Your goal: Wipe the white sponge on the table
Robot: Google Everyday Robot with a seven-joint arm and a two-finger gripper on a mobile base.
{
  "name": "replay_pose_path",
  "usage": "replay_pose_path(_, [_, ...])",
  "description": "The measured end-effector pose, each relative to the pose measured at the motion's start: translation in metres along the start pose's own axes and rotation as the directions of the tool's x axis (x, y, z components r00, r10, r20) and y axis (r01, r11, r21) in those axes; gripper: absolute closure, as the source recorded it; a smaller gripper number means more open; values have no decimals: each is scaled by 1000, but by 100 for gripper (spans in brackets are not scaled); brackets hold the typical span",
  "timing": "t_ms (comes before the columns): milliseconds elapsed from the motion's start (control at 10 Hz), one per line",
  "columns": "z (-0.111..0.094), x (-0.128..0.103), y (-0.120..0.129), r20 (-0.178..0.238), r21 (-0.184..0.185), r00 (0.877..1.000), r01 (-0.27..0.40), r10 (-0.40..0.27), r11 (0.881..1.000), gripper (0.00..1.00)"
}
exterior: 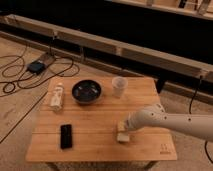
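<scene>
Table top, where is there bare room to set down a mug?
Bare: the front strip of the table between the black phone and the white sponge, and the front corner in front of the arm. Crowded: the back edge, with bottle, bowl and cup. The gripper is shut on the sponge.

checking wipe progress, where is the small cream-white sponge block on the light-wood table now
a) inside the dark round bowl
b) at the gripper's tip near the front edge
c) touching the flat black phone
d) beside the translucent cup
b: the cream-white sponge block lies on the light-wood table in the gripper, near the front edge, apart from the flat black phone
</scene>
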Motion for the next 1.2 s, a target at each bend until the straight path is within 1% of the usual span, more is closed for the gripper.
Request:
replay_pose_path(100, [-1, -12, -13, 24, 14, 999, -24, 23, 1000, 100])
replay_pose_path(200, [0, -20, -17, 35, 15, 999, -35, 34, 999, 100])
replay_pose_path(300, [3, -28, -19, 48, 8, 998, -48, 48, 999, 100])
replay_pose_path(400, [7, -38, -18, 61, -11, 996, -65, 65, 998, 100])
replay_pose_path(500, [15, -52, -10, 82, -61, 993, -82, 87, 995, 100])
replay_pose_path(600, [20, -62, -2, 87, -107, 990, -98, 107, 989, 100])
replay_pose_path(700, [26, -69, 7, 89, -157, 988, -110, 125, 981, 100])
replay_pose_path(900, [36, -80, 23, 87, -243, 986, -118, 143, 963, 100])
replay_pose_path(1000, [41, -82, 30, 84, -268, 987, -109, 136, 957, 100])
replay_pose_path(1100, [47, -82, 38, 82, -286, 990, -86, 114, 954, 100])
replay_pose_path(1200, [50, -79, 43, 81, -290, 992, -66, 93, 955, 100])
